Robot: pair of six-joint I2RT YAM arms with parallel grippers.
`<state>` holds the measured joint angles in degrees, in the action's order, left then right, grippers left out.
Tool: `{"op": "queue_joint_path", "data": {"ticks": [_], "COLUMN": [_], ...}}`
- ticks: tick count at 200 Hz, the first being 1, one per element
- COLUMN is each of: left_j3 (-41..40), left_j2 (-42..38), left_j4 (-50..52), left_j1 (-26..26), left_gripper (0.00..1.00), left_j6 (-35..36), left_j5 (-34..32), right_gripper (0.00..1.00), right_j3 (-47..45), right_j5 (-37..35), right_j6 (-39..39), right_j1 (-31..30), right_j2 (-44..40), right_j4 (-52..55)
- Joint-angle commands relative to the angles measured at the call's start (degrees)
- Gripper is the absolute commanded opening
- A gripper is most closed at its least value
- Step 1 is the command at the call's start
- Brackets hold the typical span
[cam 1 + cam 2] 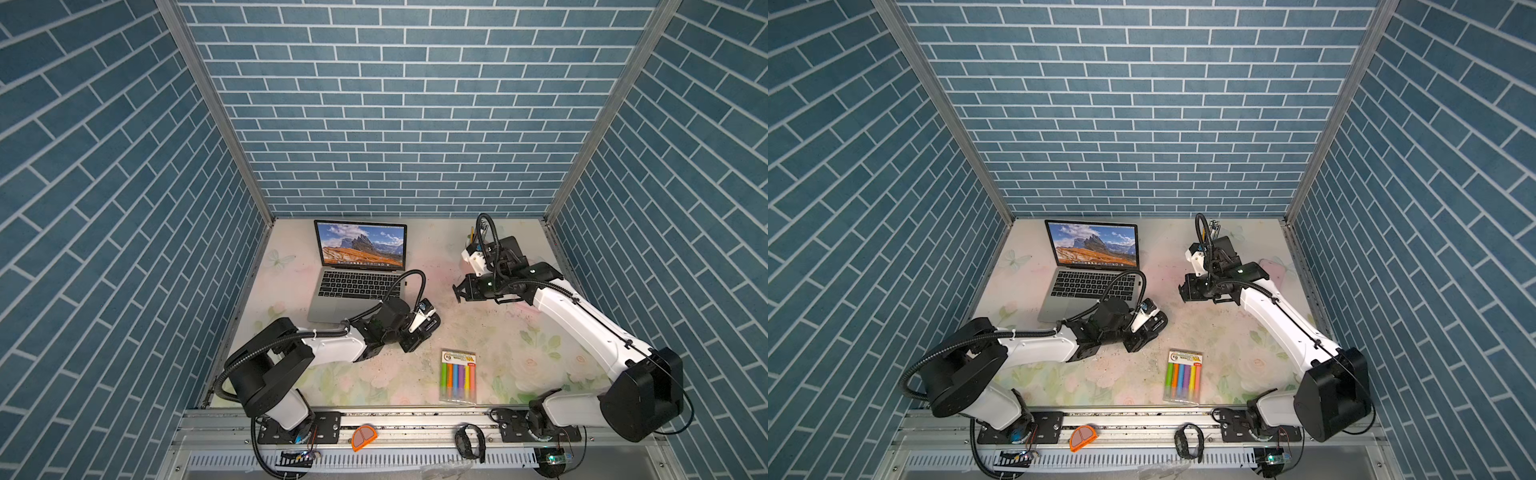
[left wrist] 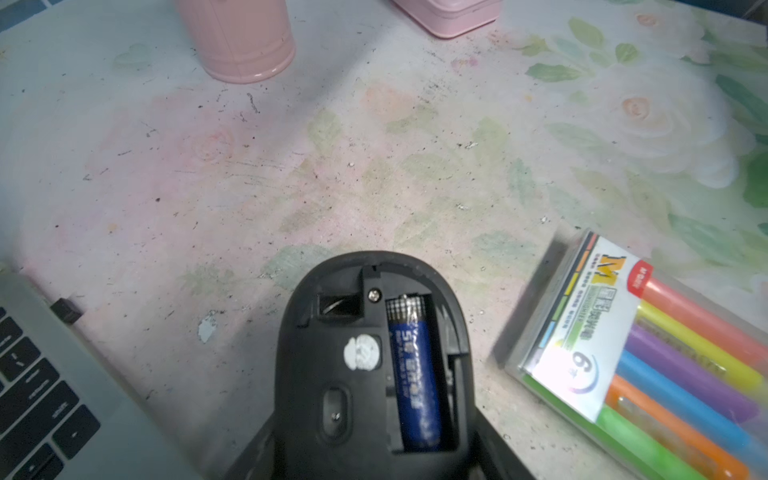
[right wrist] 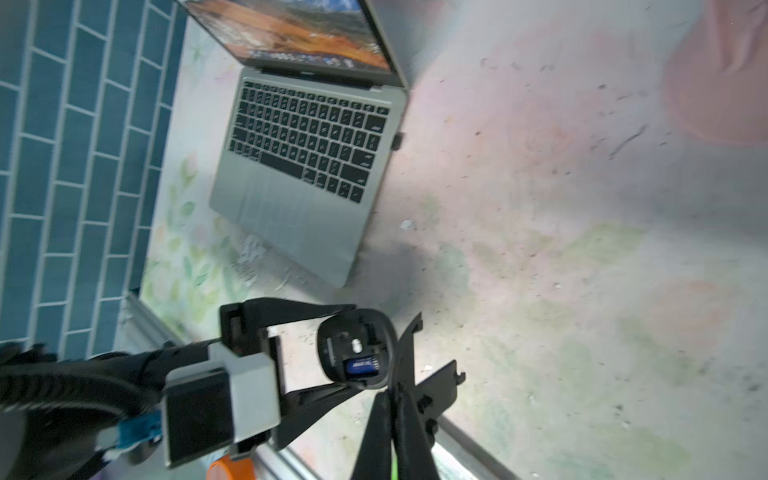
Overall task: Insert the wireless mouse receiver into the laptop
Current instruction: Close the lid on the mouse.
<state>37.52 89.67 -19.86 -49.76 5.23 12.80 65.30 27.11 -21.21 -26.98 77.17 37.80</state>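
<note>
The wireless mouse receiver (image 3: 397, 141) is found seated in the edge of the laptop (image 3: 299, 216) on the right arm's side, only its dark stub protruding — the laptop stands open on the desk (image 1: 498, 345). The left hand (image 1: 428, 326) is clamped on the black mouse (image 2: 374, 365), held underside up near the laptop's front corner, a blue battery (image 2: 413, 382) exposed. The right hand (image 1: 460, 293) is noted with fingers pressed together, the mouse's thin black battery cover between them — clear of the laptop
</note>
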Motion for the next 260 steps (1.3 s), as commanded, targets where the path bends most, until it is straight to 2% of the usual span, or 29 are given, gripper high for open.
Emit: {"op": "queue_joint_path", "data": {"ticks": [1,35,79,141,260], "left_j3": [1.9,1.8,2.3,4.2,3.9], "left_j2": [-1.8,-3.3,-3.9,-4.4,-5.4], "left_j4": [-2.6,-4.5,-2.0,-1.6,-1.5], "left_j1": [1.3,2.8,2.9,3.3,3.3], "left_gripper": [0.47,0.46,0.45,0.45,0.43], "left_j6": [-0.4,-2.0,-1.4,-2.1,-2.5], "left_j5": [3.5,8.1,8.5,10.0,10.1], "right_gripper": [0.0,0.0,0.0,0.0,0.0], "right_j3": [-1.7,-3.3,-6.5,-7.9,-8.7], "right_j5": [11.0,17.5,21.2,21.1,18.5], "right_j6": [-3.5,-3.4,-8.8,-9.9,-8.5], "right_j1": [-0.2,-0.2,-0.1,-0.1,0.4], "right_j2": [-2.5,-4.3,-4.4,-1.1,1.7], "right_j4": [-0.6,-1.7,-9.1,-12.3,-11.4]}}
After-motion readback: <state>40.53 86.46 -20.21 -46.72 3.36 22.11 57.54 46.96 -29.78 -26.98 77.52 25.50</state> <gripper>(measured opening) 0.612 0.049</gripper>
